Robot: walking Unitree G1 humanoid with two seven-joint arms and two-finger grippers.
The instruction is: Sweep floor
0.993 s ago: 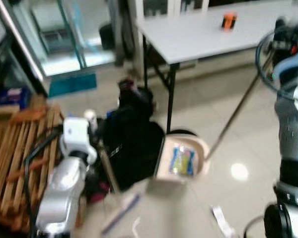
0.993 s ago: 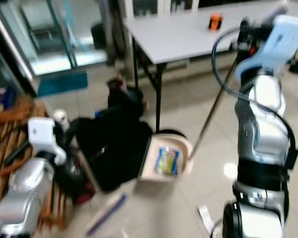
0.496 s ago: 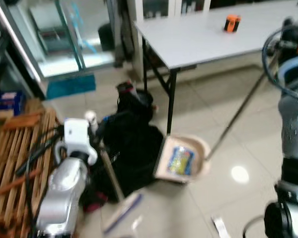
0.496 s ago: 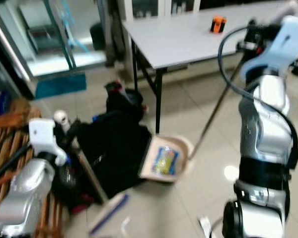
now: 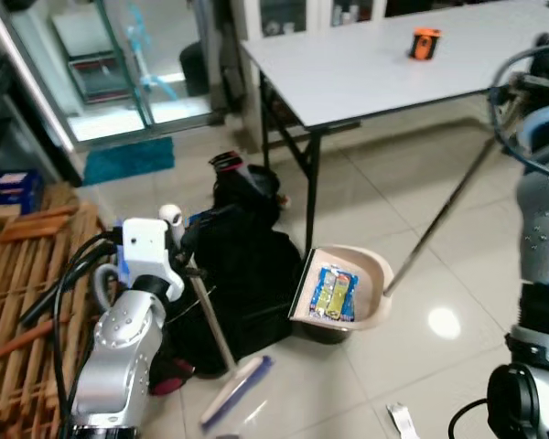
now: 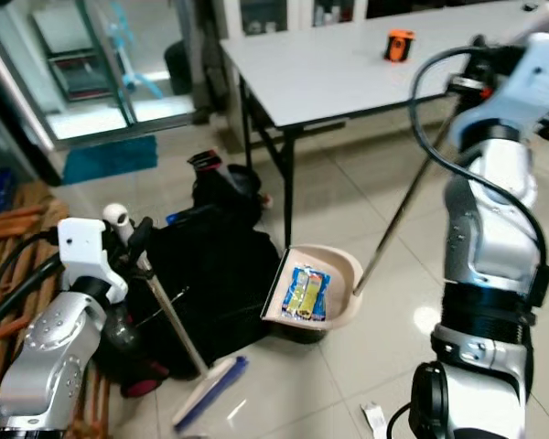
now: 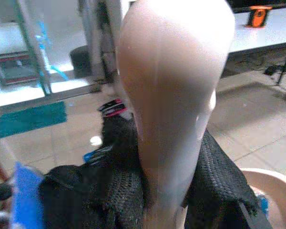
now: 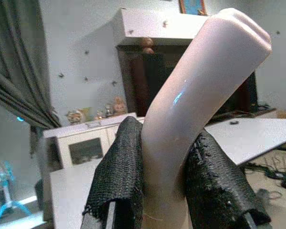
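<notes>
Eye views: my left gripper [image 6: 135, 245] holds the broom [image 6: 178, 343] low, its head on the tiles beside the black bag [image 6: 215, 274], angled to push debris toward the dustpan [image 6: 311, 293]. The dustpan is held tilted above the floor with 1 wrapper [image 6: 304, 293] inside; a scrap [image 6: 375, 419] lies loose near my feet.

Left wrist view: fingers [image 7: 219, 191] clamped on the broom grip.

Right wrist view: my right gripper [image 8: 167, 191] squeezes the dustpan handle [image 8: 200, 95], probably steadying it.
</notes>
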